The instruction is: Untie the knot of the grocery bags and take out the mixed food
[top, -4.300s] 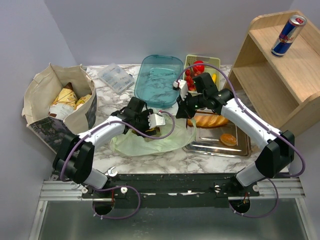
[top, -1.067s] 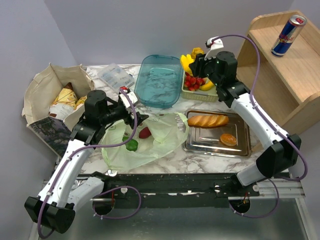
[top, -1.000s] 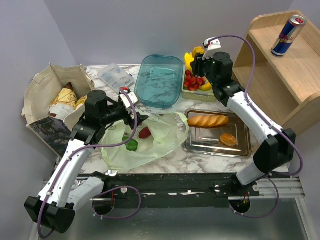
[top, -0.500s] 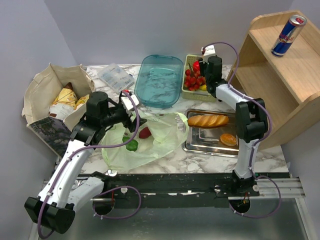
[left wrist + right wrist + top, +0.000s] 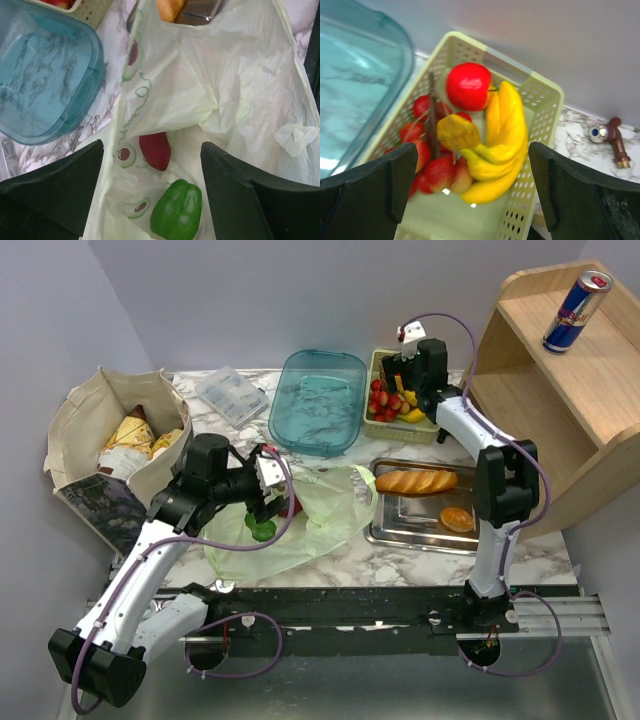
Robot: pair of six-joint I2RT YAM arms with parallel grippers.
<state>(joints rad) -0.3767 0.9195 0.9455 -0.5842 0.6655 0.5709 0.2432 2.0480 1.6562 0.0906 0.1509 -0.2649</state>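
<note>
Left arm point(image 5: 150, 545) bent over green bag point(image 5: 335, 510), right arm point(image 5: 460, 425) outstretched over basket point(image 5: 540, 125), jaws spread.

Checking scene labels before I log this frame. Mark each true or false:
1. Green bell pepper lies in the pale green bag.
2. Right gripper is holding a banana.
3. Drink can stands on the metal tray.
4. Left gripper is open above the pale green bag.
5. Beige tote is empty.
1. True. The green bell pepper lies in the open pale green bag.
2. False. The right gripper is open and empty above the basket; the bananas lie in it.
3. False. The drink can stands on the wooden shelf; the metal tray holds a bread loaf and a bun.
4. True. The left gripper is open above the bag and holds nothing.
5. False. Wrapped packs show inside the beige tote.
</note>
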